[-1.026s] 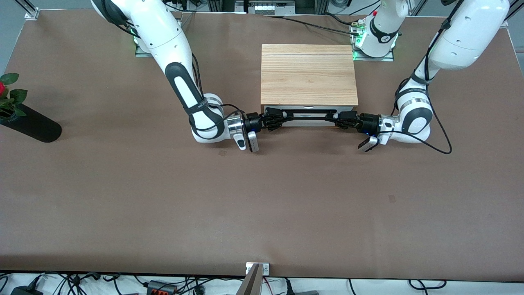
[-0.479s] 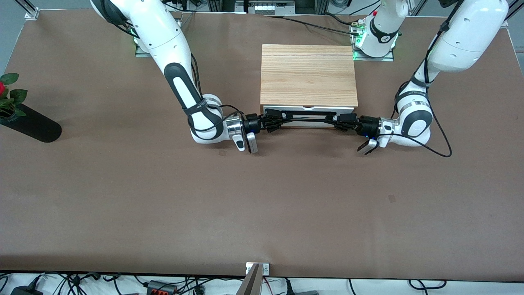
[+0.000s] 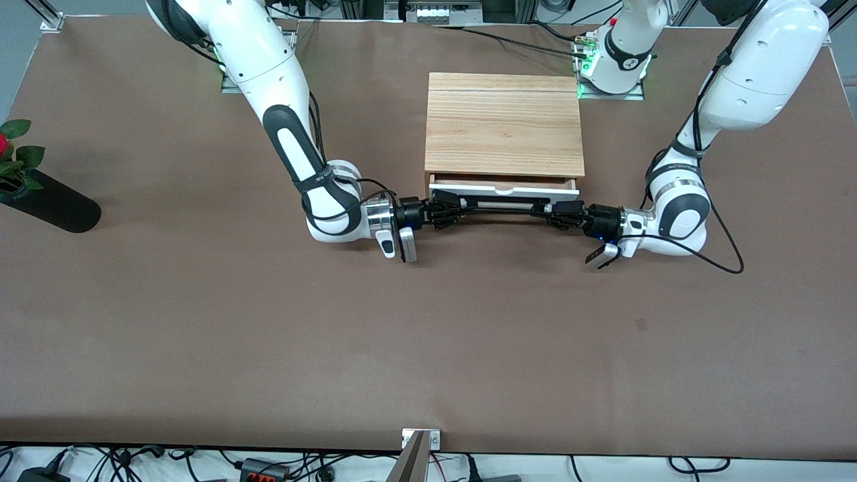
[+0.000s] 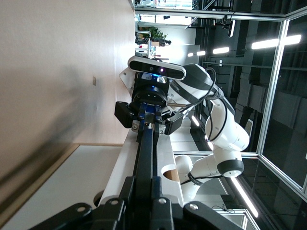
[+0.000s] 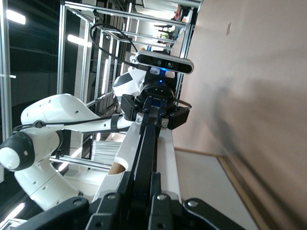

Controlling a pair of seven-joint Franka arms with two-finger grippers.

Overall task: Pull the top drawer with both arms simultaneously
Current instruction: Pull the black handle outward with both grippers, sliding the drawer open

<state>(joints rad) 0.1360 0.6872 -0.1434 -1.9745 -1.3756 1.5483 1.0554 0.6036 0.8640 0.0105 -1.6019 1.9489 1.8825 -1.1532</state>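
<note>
1. Spanning the brown table (image 3: 201, 321), my two arms reach in from either end toward the cabinet (image 3: 503, 120), whose top drawer (image 3: 503, 188) stands slightly open at its front.
2. Clamped on the black bar handle (image 3: 503, 205) are my right gripper (image 3: 447, 203) and left gripper (image 3: 553, 213), one at each end.
3. Pulling well, I judge, means drawing both ends evenly toward the front camera so nothing jams.
4. Only a brown sliver of the drawer's inside shows; its contents are hidden.

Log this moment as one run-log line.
stage: pulling | top drawer: partly open | left gripper: shut on handle | right gripper: shut on handle
</note>
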